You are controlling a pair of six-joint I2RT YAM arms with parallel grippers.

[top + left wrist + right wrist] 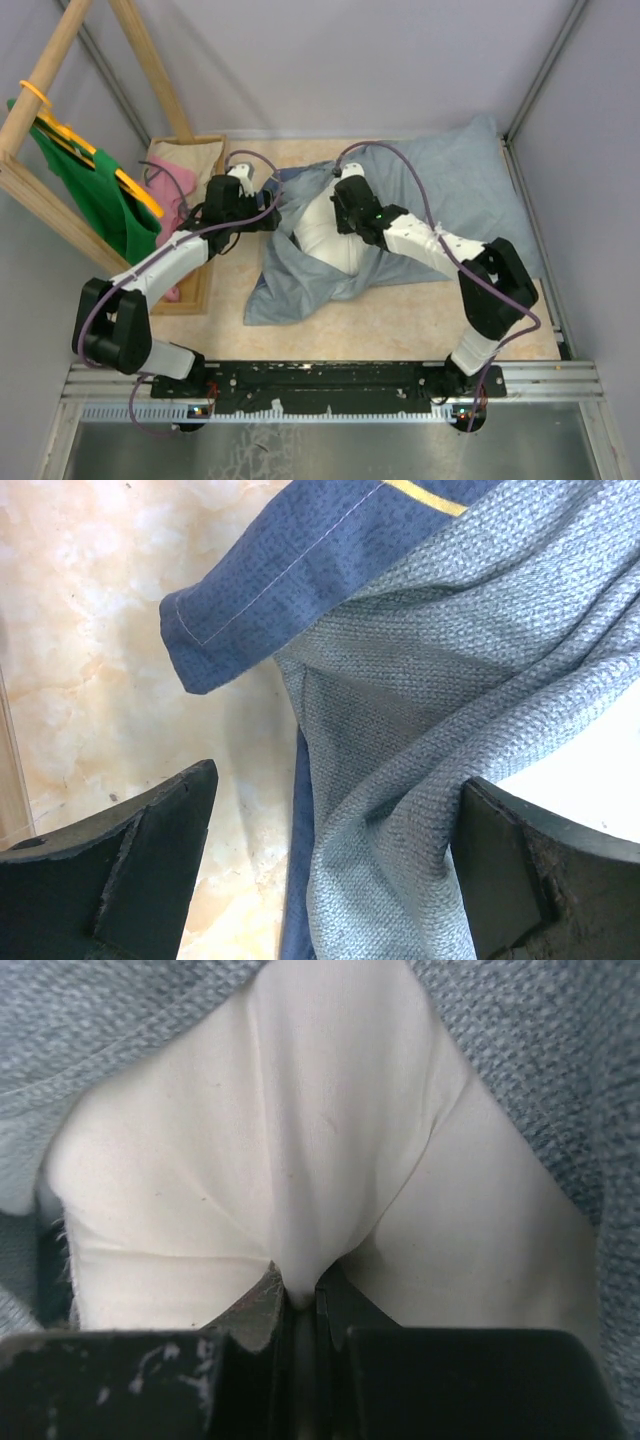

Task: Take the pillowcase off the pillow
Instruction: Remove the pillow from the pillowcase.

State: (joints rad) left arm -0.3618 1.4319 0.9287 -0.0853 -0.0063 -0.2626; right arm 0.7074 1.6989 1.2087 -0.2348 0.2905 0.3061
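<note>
The pillowcase (450, 190) lies spread over the table, its blue-grey inside facing up. The white pillow (325, 245) bulges out of its opening at the middle. My right gripper (338, 200) is down on the pillow; in the right wrist view the gripper (298, 1295) is shut on a pinched ridge of the pillow (300, 1140), with the pillowcase (520, 1040) framing it. My left gripper (268, 212) is at the left edge of the cloth. In the left wrist view the gripper (338, 780) is open and straddles a fold of the pillowcase (420, 680); a bit of the pillow (585, 780) shows beside it.
A wooden rack at the left carries a green cloth (95, 195) on a yellow hanger. A pink cloth (178, 195) lies in a wooden tray (195, 295) beside my left arm. Bare tabletop (400, 320) shows in front of the pillowcase.
</note>
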